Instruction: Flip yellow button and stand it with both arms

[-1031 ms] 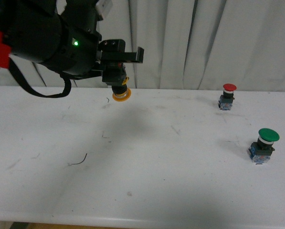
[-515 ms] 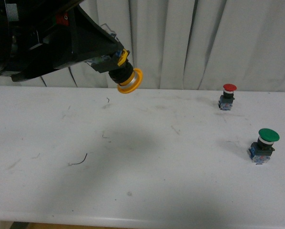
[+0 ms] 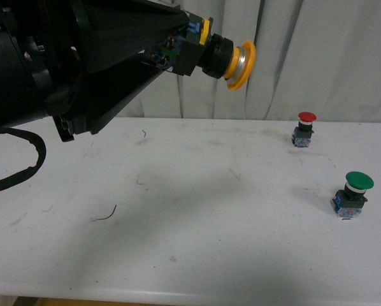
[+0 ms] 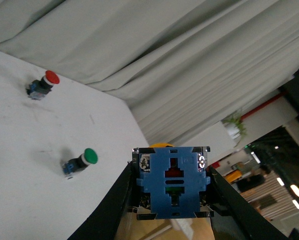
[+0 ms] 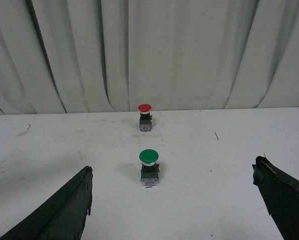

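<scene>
My left gripper [image 4: 172, 175] is clamped on the yellow button [image 3: 223, 58], with its two black fingers [image 4: 114, 212] pressed against opposite sides of the blue contact block [image 4: 172, 192]. The button is high above the white table [image 3: 197, 242], in front of the pale curtain [image 3: 330, 57]. It lies sideways in the air, the yellow cap pointing toward my right side and the block end gripped between the finger tips. Through the left wrist camera I look straight at the back face of the block, and only a sliver of yellow cap peeks past its far edge. My right gripper [image 5: 172, 200] is spread wide with nothing between its fingertips. Ahead of it on the table stand the green button [image 5: 149, 167] and, farther back near the curtain, the red button [image 5: 145, 116]. Both are upright and well apart from the yellow one.
</scene>
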